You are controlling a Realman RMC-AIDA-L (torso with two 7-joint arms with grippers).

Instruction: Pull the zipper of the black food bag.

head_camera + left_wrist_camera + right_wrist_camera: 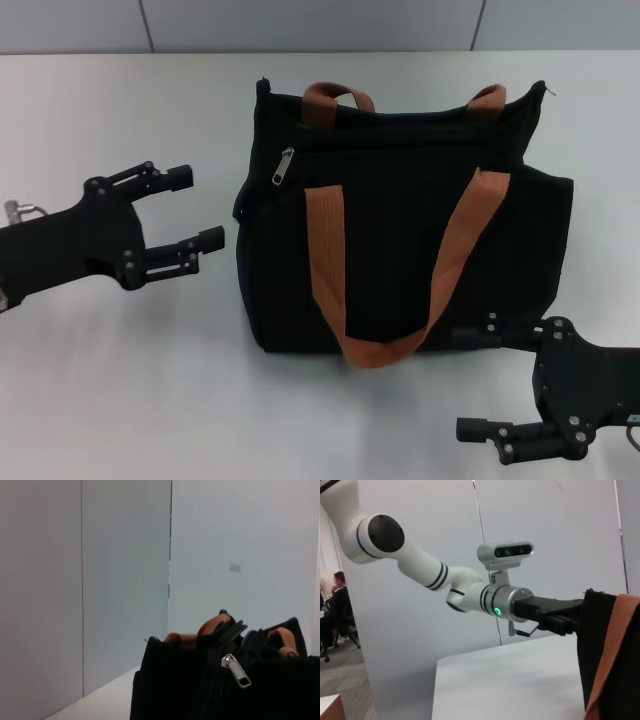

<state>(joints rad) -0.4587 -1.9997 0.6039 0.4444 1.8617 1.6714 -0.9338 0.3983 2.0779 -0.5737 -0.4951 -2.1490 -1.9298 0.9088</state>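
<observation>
The black food bag stands upright on the white table with an orange-brown strap hanging down its front face. Its small silver zipper pull sits at the left end of the zip line, and shows close up in the left wrist view as the zipper. My left gripper hangs open just left of the bag, fingers pointing at its side, a short way from the pull. My right gripper is open at the bag's front right corner, one finger lying against the bag's edge.
The white table stretches left of and in front of the bag. A grey panelled wall runs behind the table's far edge. In the right wrist view the left arm reaches across toward the bag.
</observation>
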